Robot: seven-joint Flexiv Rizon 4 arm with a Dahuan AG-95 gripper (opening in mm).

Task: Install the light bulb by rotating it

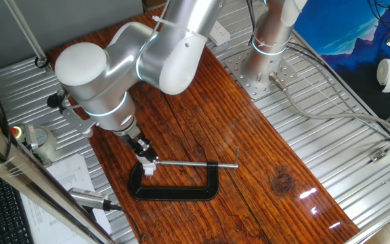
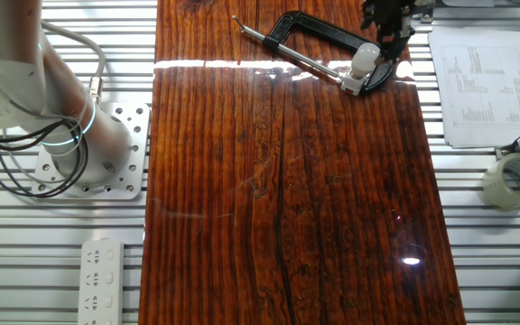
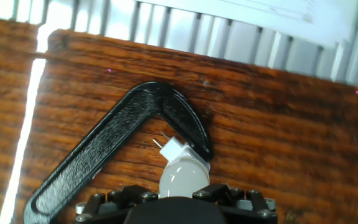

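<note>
Frosted white, the light bulb (image 3: 182, 177) sits at the bottom edge of your hand view, its dome clamped in the claw (image 3: 180, 194) and its narrow base pointing away from the camera. Two thin metal pins project from that base. You can see the claw closed on the dome, with a black finger (image 3: 219, 193) on each side.

Just beyond the bulb base lies the black C-clamp (image 3: 114, 146). In the hand view the base overlaps the bend of the clamp frame; whether the two touch cannot be determined.

In the one fixed view, the claw (image 1: 147, 163) hangs over one jaw tip of the C-clamp (image 1: 175, 192), which lies flat on the dark wooden desk (image 1: 263, 156). The clamp screw (image 1: 198, 163), a thin metal rod, spans the open side of the frame.

In the other fixed view, you see the bulb (image 2: 364, 61) tilted, directly above a small white block (image 2: 352, 85) at the inner corner of the clamp (image 2: 319, 38).

Further out, beside the desk on the metal slats: a printed sheet (image 2: 484, 88), a tape roll (image 2: 515, 177), a white power strip (image 2: 104, 280) and the arm's bolted base plate (image 2: 106, 153).
</note>
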